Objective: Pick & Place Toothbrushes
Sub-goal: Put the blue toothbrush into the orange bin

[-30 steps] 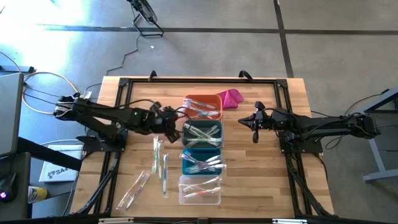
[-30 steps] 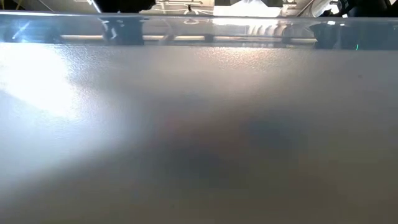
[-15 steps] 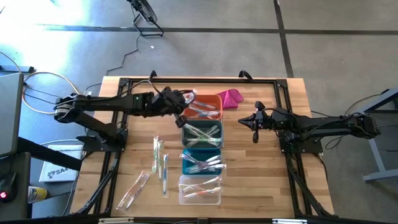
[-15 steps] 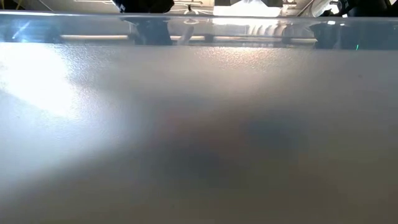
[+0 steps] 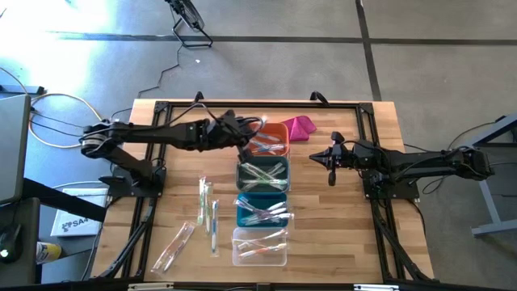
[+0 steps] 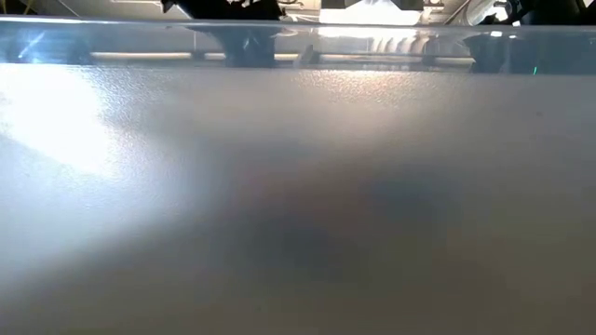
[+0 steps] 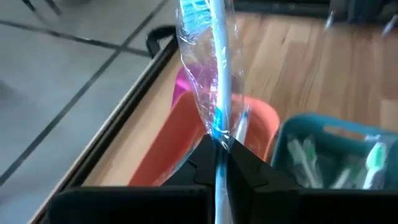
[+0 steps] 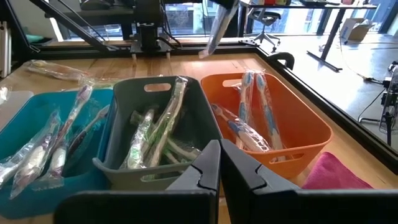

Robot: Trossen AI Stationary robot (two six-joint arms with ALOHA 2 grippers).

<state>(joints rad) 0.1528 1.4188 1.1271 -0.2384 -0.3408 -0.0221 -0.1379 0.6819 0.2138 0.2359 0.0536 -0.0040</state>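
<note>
Clamping a blue toothbrush [image 7: 219,68], left claw [image 5: 252,129] overhangs orange bin's [image 5: 282,129] edge.

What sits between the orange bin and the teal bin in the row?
The grey bin, holding green-tinted wrapped toothbrushes, stands between the orange bin and the teal bin; the high view shows it.

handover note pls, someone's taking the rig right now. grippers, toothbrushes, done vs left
Left gripper: shut on a blue wrapped toothbrush, held over the orange bin.
Right gripper: shut, empty, waiting beside the bins.
Done: brushes already lie in the orange bin, grey bin, teal bin and clear bin.
Left: drop the held brush, then sort the loose toothbrushes lying on the table left of the bins.
</note>
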